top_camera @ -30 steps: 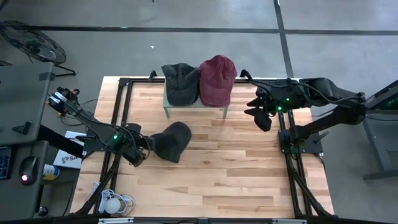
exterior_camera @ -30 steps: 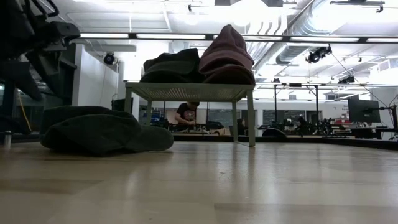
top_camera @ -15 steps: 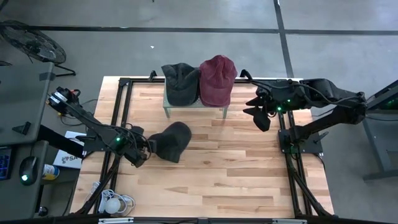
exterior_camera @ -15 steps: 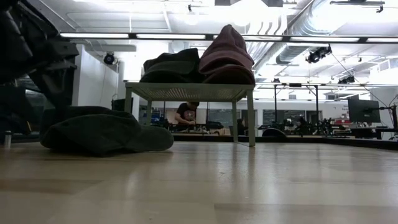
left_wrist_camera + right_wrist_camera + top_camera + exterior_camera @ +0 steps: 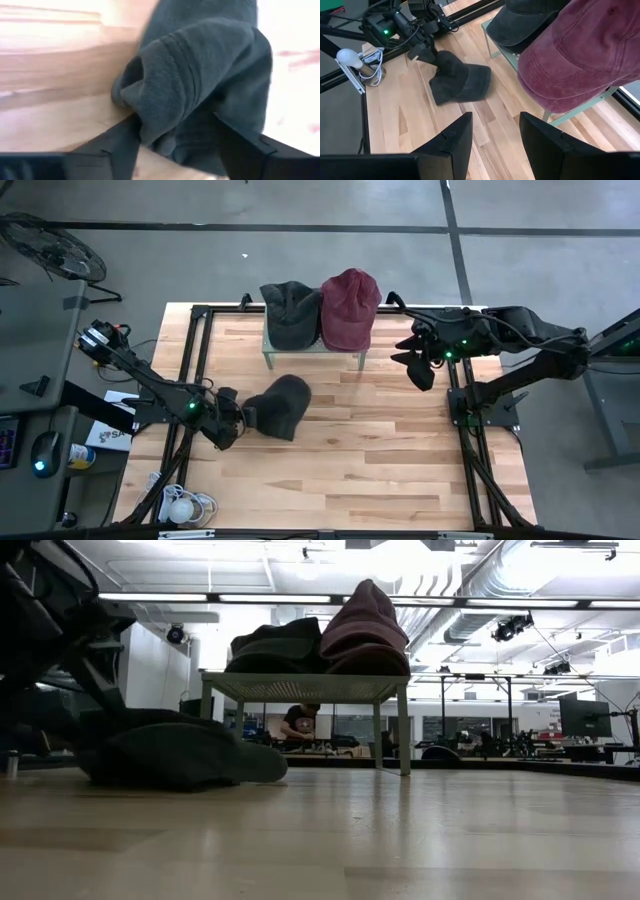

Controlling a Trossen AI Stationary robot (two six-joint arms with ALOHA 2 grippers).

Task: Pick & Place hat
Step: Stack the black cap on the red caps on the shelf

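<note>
- The left hand (image 5: 232, 418) is sitting low on the tabletop (image 5: 380, 450), its two fingers (image 5: 122, 142) spread around a fold of the dark grey hat (image 5: 277, 406).
- That hat is lying on the tabletop in front of the small green rack (image 5: 315, 348).
- Two more hats are resting on the rack: a dark cap (image 5: 288, 312) and a maroon cap (image 5: 348, 307), touching side by side.
- The right hand (image 5: 416, 360) is hovering open beside the rack.

ribbed matt cloth hat (image 5: 200, 95) on smooth, lightly glossy wood table (image 5: 380, 450).
</note>
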